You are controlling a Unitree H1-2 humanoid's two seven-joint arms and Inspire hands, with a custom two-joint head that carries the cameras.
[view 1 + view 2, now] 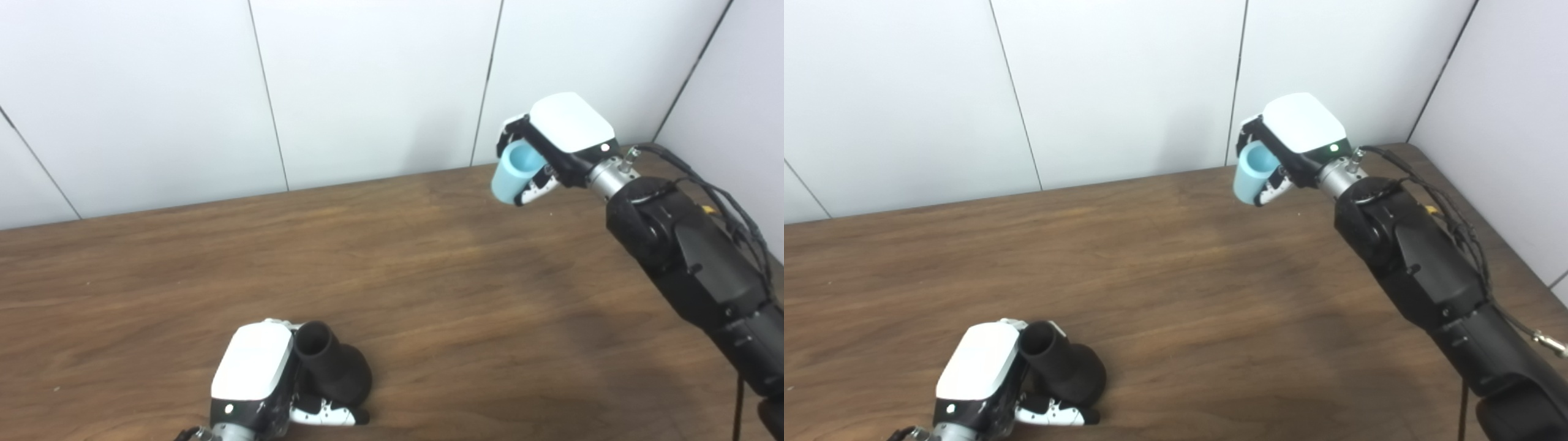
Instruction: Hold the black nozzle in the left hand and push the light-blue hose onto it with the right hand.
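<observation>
My left hand (260,383) is at the near left of the wooden table (429,275), shut on the black nozzle (334,367). The nozzle stands on its flared base with its open round neck pointing up; it also shows in the right eye view (1062,364). My right hand (560,144) is raised at the far right, above the table, shut on the light-blue hose (514,171). The hose is a short tube with its open end facing up toward the camera; it also shows in the right eye view (1252,173). The two hands are far apart.
White wall panels (367,86) rise right behind the table's far edge and along its right side. Black cables (729,202) run along the right forearm near the right wall.
</observation>
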